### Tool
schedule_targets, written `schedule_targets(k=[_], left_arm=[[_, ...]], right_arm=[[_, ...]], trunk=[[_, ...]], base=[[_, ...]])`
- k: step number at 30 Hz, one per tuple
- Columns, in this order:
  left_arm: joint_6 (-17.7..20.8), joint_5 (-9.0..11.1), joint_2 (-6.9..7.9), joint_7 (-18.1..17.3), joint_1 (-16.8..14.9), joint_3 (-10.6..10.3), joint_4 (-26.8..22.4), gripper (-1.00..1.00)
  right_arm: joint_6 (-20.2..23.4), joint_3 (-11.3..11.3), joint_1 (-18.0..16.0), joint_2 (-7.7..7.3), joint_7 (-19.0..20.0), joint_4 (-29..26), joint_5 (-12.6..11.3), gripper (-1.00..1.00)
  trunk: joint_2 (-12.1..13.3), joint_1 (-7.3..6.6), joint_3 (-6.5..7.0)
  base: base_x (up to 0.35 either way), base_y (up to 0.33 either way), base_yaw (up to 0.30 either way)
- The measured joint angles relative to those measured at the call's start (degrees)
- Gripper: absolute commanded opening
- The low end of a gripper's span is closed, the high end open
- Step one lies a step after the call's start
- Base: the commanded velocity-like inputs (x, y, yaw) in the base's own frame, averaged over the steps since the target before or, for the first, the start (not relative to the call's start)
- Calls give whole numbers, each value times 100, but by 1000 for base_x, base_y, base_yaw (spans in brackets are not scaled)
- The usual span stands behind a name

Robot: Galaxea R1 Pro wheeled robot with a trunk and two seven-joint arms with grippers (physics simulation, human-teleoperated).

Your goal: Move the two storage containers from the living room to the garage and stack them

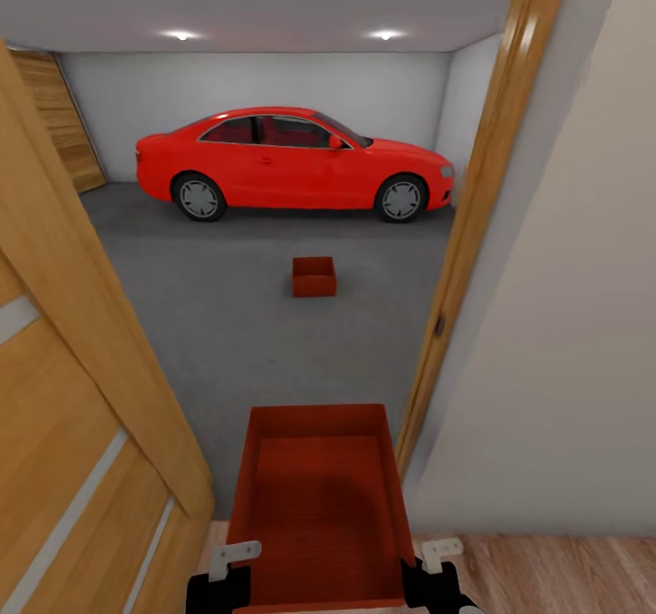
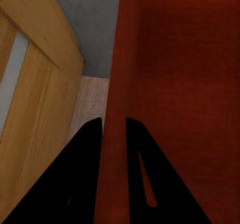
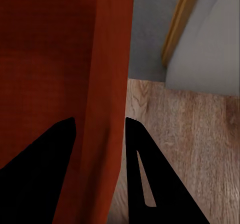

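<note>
Left claw (image 1: 221,570) and right claw (image 1: 439,561) each clamp a side wall of the carried container (image 1: 314,496), held at the doorway with wood floor below. Ahead on the garage floor (image 1: 228,322) sits the other container (image 1: 313,277), near the red car (image 1: 292,163). Left wrist: fingers (image 2: 90,149) straddle the left wall. Right wrist: fingers (image 3: 137,154) straddle the right wall. First bin looks placed; driving in and stacking remain.
</note>
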Motion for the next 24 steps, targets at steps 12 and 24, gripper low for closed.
schedule_targets(k=[12,24], left_arm=[[-3,-1,1,-1,0,0,-2,-100],[-5,-1,0,-6,0,4,6,-100]], right_arm=[[-6,0,1,1,-2,-1,1,-100],[0,0,2,1,-2,-1,1,-100]], trunk=[[0,0,0],[0,0,0]], base=[[260,159,0],[109,5,0]])
